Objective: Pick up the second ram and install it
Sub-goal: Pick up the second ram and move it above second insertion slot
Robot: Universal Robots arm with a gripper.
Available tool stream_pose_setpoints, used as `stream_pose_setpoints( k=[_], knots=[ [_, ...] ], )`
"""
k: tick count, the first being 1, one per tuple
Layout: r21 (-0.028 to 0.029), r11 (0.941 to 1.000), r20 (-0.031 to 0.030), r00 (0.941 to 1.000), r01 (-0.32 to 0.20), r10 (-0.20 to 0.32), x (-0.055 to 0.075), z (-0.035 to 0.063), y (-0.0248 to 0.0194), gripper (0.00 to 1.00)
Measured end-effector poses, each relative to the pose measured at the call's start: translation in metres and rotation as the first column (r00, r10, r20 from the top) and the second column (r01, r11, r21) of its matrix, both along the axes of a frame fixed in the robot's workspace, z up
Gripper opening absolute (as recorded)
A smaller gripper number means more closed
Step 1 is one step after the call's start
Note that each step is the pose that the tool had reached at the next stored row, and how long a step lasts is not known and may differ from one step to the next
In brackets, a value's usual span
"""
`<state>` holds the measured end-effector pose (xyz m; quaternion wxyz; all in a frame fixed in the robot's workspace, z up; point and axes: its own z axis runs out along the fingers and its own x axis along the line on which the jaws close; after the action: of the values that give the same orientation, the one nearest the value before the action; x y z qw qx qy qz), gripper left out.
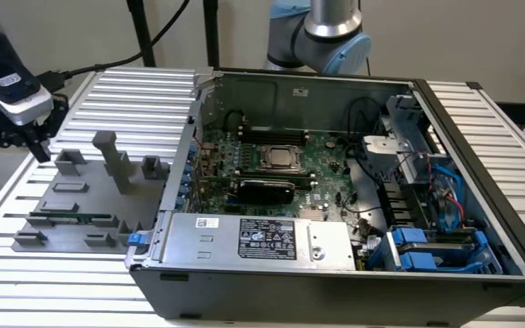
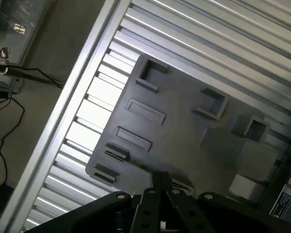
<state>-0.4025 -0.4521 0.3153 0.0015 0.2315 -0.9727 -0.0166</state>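
The second ram [image 1: 71,219], a slim green strip, stands on its long edge in a slot near the front of the grey fixture plate [image 1: 85,205], at the exterior view's left. My gripper [image 1: 39,152] hangs above the plate's far left corner, apart from the ram. Its dark fingers are shut, with nothing between them. In the wrist view the fingertips [image 2: 155,182] sit pressed together over the fixture plate [image 2: 184,136]. The open computer case [image 1: 335,205] holds the big green motherboard [image 1: 272,171], with dark memory slots [image 1: 276,134] along its far side.
Tall grey fixture posts [image 1: 115,160] rise from the plate just to the exterior view's right of my gripper. The case wall [image 1: 185,157] stands between the plate and the motherboard. Ribbed aluminium table [image 1: 25,280] surrounds everything. Cables [image 2: 9,111] lie on the floor beyond the table edge.
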Motion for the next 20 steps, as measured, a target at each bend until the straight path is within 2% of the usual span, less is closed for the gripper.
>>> stream_pose_setpoints(
  k=[5,10,14,17,20],
  knots=[
    [-0.0001,0.9958,0.0008,0.9958,-0.091,0.091,0.0,-0.0034,0.0,0.0],
    [-0.0003,0.9836,0.0016,0.9836,-0.181,0.181,0.0,-0.0068,0.0,0.0],
    [-0.0005,0.968,0.0021,0.968,-0.251,0.251,0.0,-0.0094,0.0,0.0],
    [-0.0008,0.9526,0.0026,0.9526,-0.304,0.304,0.0,-0.0115,0.0,0.0],
    [-0.0011,0.9346,0.0031,0.9346,-0.356,0.356,0.0,-0.0136,-0.0001,0.0]
  ],
)
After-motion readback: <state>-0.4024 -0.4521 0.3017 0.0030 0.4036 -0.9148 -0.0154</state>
